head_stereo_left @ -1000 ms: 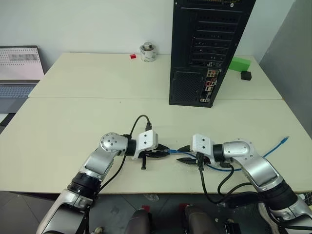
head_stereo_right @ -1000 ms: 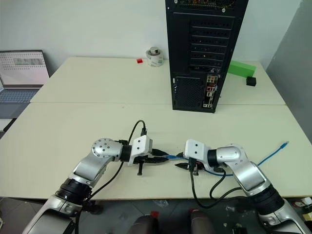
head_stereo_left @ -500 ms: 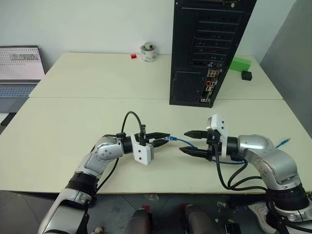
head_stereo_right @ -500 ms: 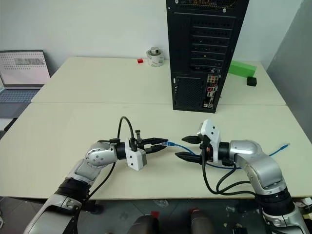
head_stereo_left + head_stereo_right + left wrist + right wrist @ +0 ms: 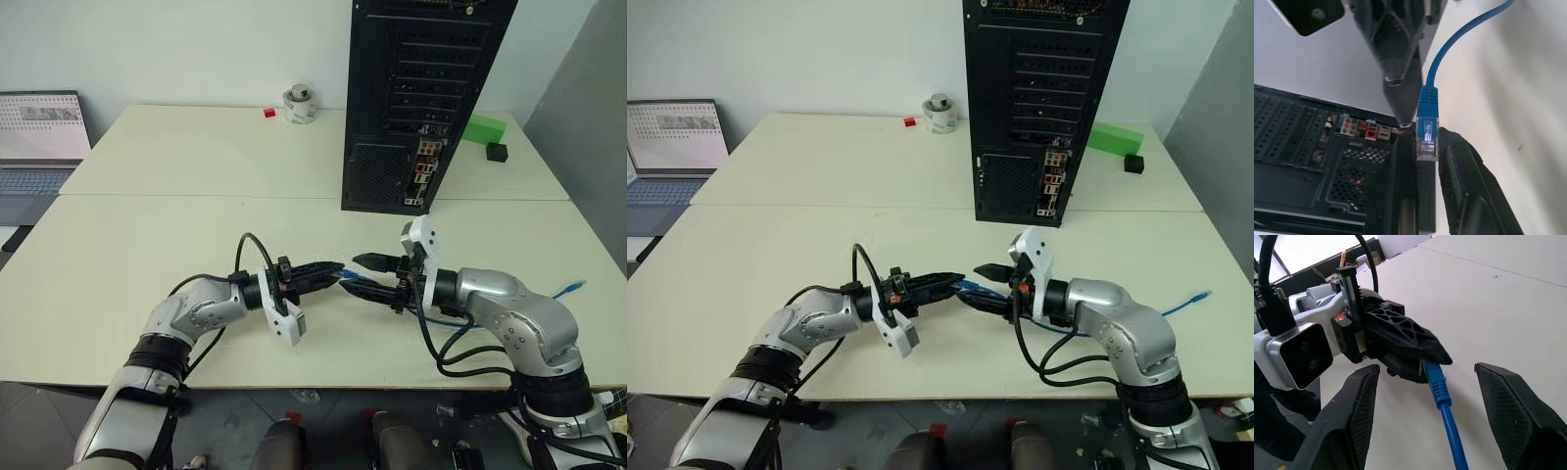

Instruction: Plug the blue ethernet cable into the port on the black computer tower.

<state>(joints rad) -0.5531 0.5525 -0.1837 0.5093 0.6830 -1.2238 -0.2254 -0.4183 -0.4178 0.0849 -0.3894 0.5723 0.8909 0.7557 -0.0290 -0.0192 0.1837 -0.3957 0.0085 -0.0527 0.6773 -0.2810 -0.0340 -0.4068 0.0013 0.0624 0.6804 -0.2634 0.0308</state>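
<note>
Cream bench [image 5: 147, 225] under white wall; blue ethernet cable [image 5: 1428, 117] plug lengthwise along clamping left end effector [image 5: 333, 271], right end effector [image 5: 364, 277] spread.

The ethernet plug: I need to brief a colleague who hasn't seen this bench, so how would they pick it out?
Start at the black computer tower at the back of the table; in front of it the two arms meet. The plug is the small clear-blue tip pinched in the left gripper, trailing the only bright-blue cord.
</note>
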